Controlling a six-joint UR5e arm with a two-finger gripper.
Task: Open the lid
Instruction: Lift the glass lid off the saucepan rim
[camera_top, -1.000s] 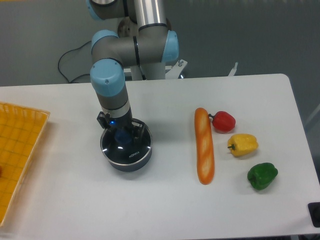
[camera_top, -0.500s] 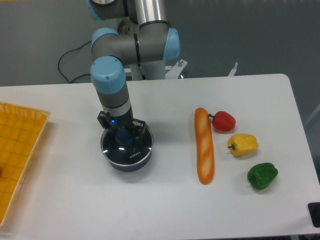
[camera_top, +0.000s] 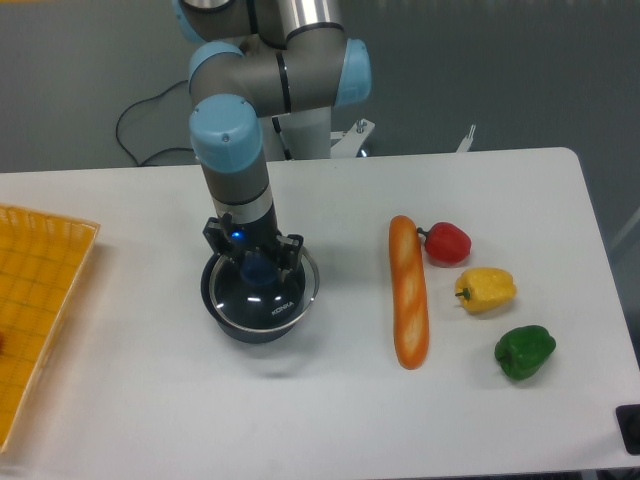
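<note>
The lid, a clear glass disc with a metal rim and white lettering, sits over the dark blue saucepan left of the table's centre. Its right rim overhangs the pan's edge and looks slightly raised. My gripper points straight down from above and is shut on the lid's blue knob. The arm hides the far part of the lid. The pan's long handle does not show.
A yellow basket lies at the left edge. A baguette lies right of the pan, with a red pepper, a yellow pepper and a green pepper beyond it. A dark object sits at the bottom right corner.
The gripper has shifted to the right and slightly up with the lid. The lid, which lay centred on the pan, is now offset to the right.
</note>
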